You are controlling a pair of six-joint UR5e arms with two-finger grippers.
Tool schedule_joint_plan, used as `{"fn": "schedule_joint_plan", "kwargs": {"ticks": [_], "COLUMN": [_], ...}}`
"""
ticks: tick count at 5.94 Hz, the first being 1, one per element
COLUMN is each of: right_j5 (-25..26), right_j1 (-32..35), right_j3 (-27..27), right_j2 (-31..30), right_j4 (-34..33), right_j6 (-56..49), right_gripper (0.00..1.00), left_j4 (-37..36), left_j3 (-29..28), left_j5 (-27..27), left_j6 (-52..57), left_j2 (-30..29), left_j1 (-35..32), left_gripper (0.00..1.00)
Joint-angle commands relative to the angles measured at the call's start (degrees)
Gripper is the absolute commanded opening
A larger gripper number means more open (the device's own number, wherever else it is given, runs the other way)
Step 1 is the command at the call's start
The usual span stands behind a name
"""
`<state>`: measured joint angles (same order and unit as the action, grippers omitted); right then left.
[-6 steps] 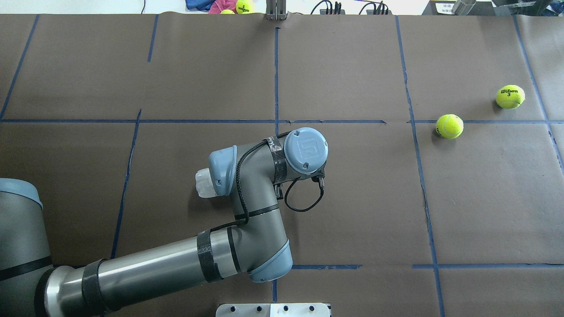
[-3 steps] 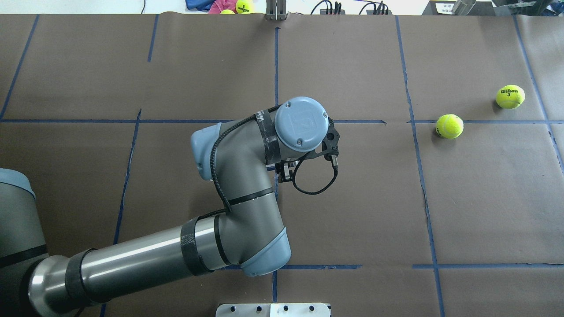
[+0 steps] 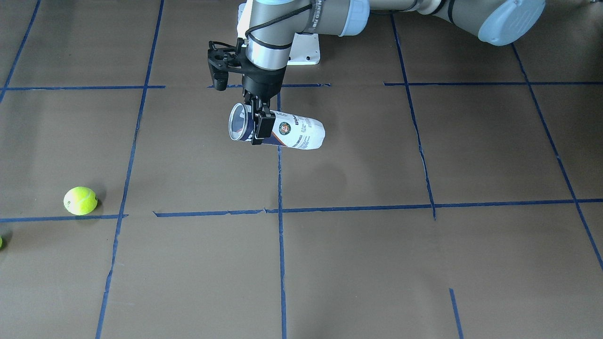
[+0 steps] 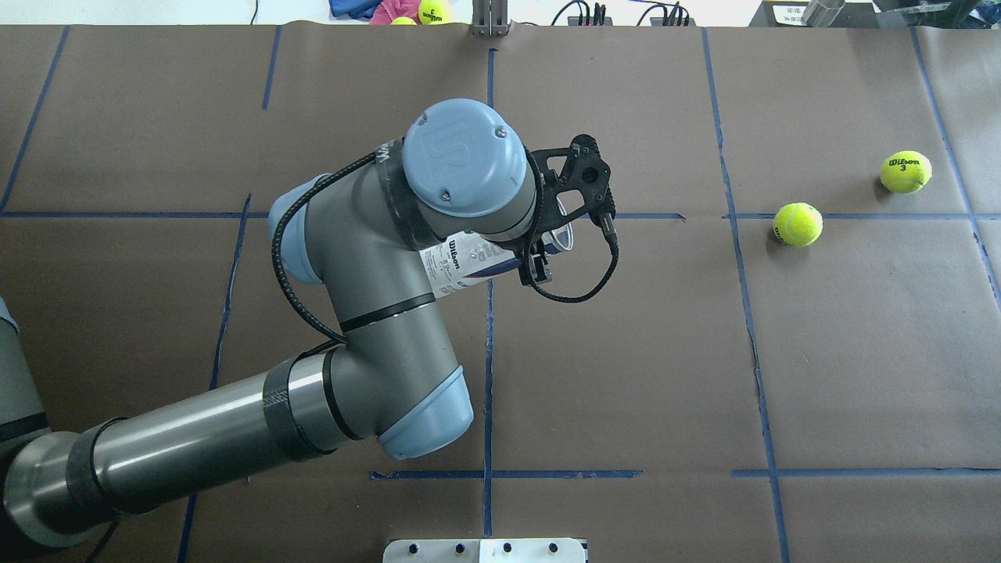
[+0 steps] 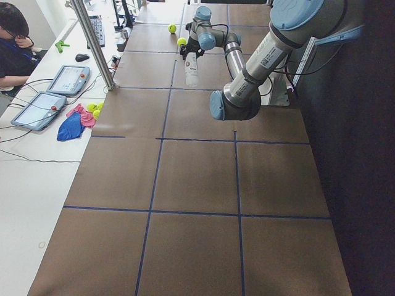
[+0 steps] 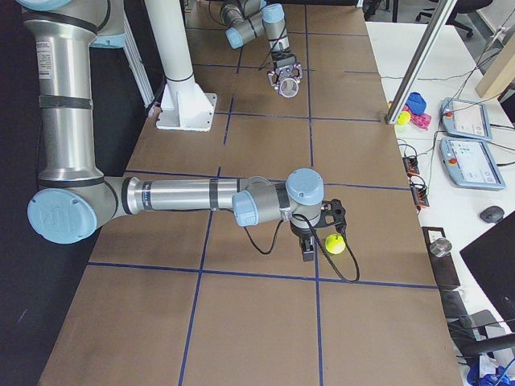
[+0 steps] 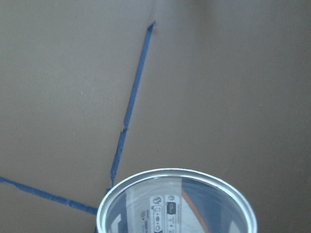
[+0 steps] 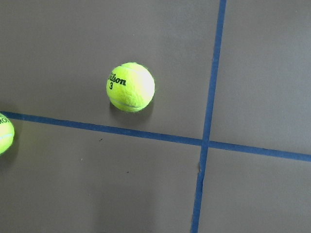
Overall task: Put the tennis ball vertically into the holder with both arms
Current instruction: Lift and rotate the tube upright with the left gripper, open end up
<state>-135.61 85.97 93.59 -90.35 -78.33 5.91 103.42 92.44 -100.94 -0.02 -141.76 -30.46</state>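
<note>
The left arm (image 4: 195,446) extended from the left edge of the desk (image 4: 641,375), elbow bent, wrist over the desk's middle. The left pincer (image 3: 258,128) was clamped on the holder (image 3: 294,134) just behind its open rim, fingers drawn in against the clear wall.

The holder hung clear of the desk, lying near level rather than upright. Its mouth faced the robot's right and its closed end the robot's left. A soft shadow lay on the brown paper below it, and a blue tape line (image 4: 488,367) ran beneath it. The left wrist camera looked over the holder's silver rim, with label print showing through the wall.

Further right, well apart from the holder, 2 balls sat on the desk. The nearer tennis ball (image 4: 798,224) sat on a tape line. The farther tennis ball (image 4: 905,172), marked "Wilson 3", sat near it, not touching.

The right arm (image 6: 169,197) showed clearly only in the exterior right view, forearm level. The right pincer (image 6: 308,251) pointed down, with 1 ball just beside it in that view. Whether this pincer was wide or narrow, I could not tell. The right wrist camera looked down on the "Wilson 3" ball beside a tape crossing, the other ball cut by the view's left edge.
</note>
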Motion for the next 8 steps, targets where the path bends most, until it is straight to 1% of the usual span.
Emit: {"fn": "schedule_joint_plan", "kwargs": {"ticks": [1,2,3,4,5,6,7,8], "right_j5": [-0.09,-0.09,-0.18,-0.09,-0.18,-0.26,-0.26,-0.35], "right_j1": [-0.01,-0.01,-0.01,-0.01,-0.01,-0.01,-0.10,-0.36], "right_j3": [0.01,0.10,0.36,0.54,0.54,0.63,0.63,0.63], "right_j2": [0.00,0.00,0.00,0.09,0.44,0.61,1.05,1.75], "right_j4": [0.02,0.02,0.02,0.02,0.02,0.02,0.02,0.02], "right_j6": [0.15,0.15,0.67,0.77,0.77,0.77,0.68,0.77], "right_gripper": [1.00,1.00,1.00,1.00,1.00,1.00,1.00,1.00], "left_j4": [24.16,33.42,40.39,48.90,54.99,63.75,73.93,81.77], "left_j3": [0.11,-0.06,-0.15,-0.41,-0.76,-3.90,-10.37,-15.39], "left_j5": [-1.72,-1.63,-1.46,-1.02,0.99,2.14,2.24,8.15], "left_j6": [-10.03,-13.14,-15.60,-17.89,-18.17,-18.18,-18.09,-18.09], "left_j2": [6.72,9.28,10.70,12.98,15.18,16.94,17.04,17.04], "left_j1": [-1.18,-1.27,-1.45,-1.45,-1.27,-1.01,-0.75,2.13], "left_gripper": [0.79,0.79,0.79,0.79,0.79,0.79,0.79,0.79]}}
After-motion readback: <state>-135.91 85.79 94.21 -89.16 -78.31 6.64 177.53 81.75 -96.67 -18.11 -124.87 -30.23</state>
